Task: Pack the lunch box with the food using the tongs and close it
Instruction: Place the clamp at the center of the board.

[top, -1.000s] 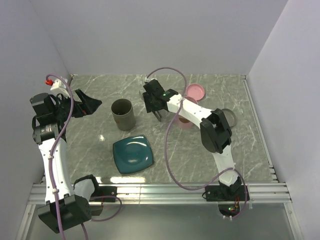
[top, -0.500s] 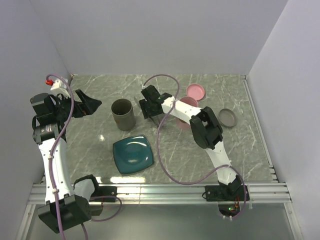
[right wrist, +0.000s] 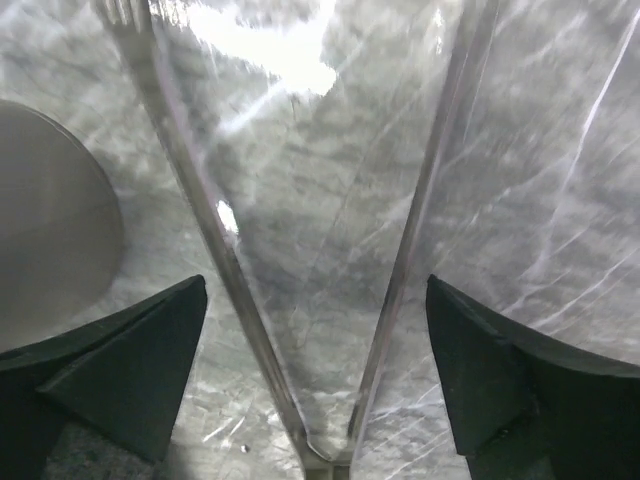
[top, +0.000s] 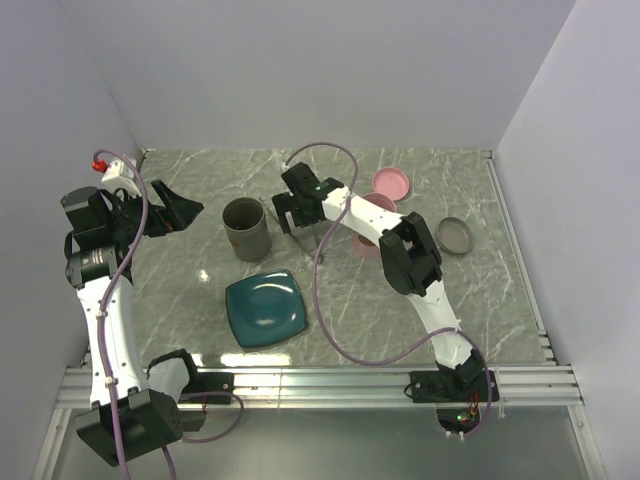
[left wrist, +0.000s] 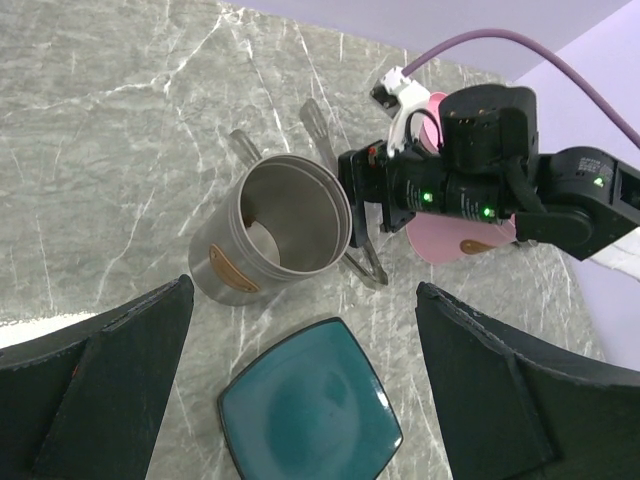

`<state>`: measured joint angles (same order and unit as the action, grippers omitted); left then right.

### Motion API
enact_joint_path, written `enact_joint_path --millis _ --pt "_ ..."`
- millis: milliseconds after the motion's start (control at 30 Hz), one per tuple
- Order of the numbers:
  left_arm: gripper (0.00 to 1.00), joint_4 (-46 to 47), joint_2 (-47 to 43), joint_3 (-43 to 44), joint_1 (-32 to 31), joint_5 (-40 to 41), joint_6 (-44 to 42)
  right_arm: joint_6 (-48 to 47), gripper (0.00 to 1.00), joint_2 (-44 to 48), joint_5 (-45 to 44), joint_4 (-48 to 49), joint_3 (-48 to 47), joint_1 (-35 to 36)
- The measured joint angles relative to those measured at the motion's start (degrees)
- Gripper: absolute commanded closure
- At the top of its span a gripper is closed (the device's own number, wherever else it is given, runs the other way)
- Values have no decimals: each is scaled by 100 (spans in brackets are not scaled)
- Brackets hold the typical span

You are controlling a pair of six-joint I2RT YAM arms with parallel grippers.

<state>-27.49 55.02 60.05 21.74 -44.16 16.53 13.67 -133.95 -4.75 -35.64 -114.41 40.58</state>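
The slim silver metal tongs (right wrist: pixel 226 218) lie flat on the grey-green marbled tabletop (top: pixel 480 300). Their two thin arms fan apart from the joined end. They lie close beside the upright grey metal cup (top: pixel 246 232), between it and the pink round lunch box (left wrist: pixel 440 240).

The right pincer (right wrist: pixel 315 290) hangs directly over the tongs with its dark fingers spread wide. One finger stands outside each silver arm, and bare tabletop shows between metal and finger, so it grips nothing.

The lunch box is partly hidden behind the right arm. Its pink round lid (top: pixel 390 182) lies off it, flat on the tabletop just behind. A grey round dish (top: pixel 456 235) sits further right, apart from both.

The teal square plate (left wrist: pixel 310 425) rests nearer the front edge, just in front of the cup and not touching it.

The left pincer (left wrist: pixel 302 290) is held up over the left side of the tabletop, well apart from the cup. Its jaws are spread fully and carry nothing.
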Motion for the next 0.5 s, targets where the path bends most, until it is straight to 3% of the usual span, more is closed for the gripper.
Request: enact_joint_path --millis 333,500 --pt "1 -81 -2 9 0 0 -57 -98 0 24 129 -136 -52 -87" --pt "1 -144 -2 83 0 0 -87 -249 0 461 181 -125 -20 -92"
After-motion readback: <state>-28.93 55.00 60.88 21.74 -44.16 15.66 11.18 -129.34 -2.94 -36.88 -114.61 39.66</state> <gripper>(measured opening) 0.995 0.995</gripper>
